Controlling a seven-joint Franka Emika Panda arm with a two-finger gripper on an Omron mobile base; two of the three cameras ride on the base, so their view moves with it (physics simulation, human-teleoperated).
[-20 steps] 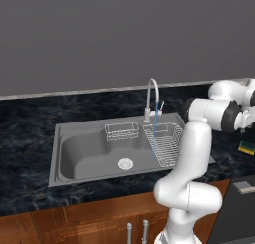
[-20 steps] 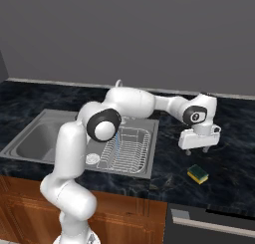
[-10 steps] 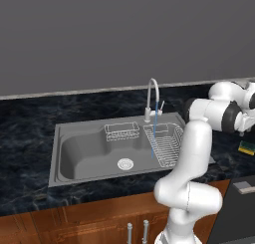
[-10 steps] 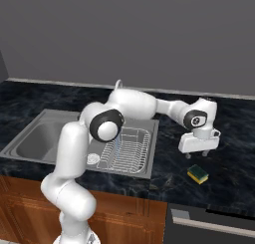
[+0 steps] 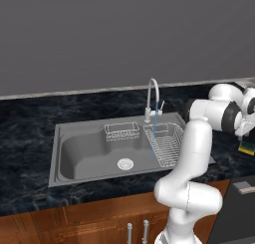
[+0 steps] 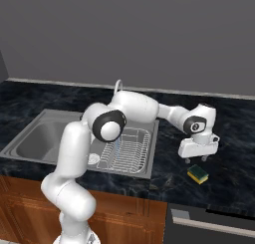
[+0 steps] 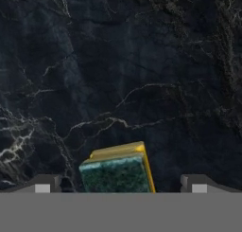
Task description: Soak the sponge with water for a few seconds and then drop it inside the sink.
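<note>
In the left base view, the large rectangular grey steel sink sits in the black marbled stone counter. A curved chrome faucet stands at the basin's back rim, at about one o'clock from the round drain. A thin translucent blue stream of water falls straight from its spout into the white wire dish rack at the basin's right end. A small wire basket hangs at the back wall, at twelve o'clock from the drain. The white arm reaches to three o'clock, and a sliver of the flat yellow sponge with the dark green top shows at the frame's edge.

In the right base view, the two-finger gripper hangs over the counter, right of the rack, fingers pointing down. The sponge lies flat on the stone at about five o'clock from it, just below and apart.

In the hand view, the sponge sits at six o'clock between the two dark fingertips, untouched; the pincer is spread wide and empty.
</note>
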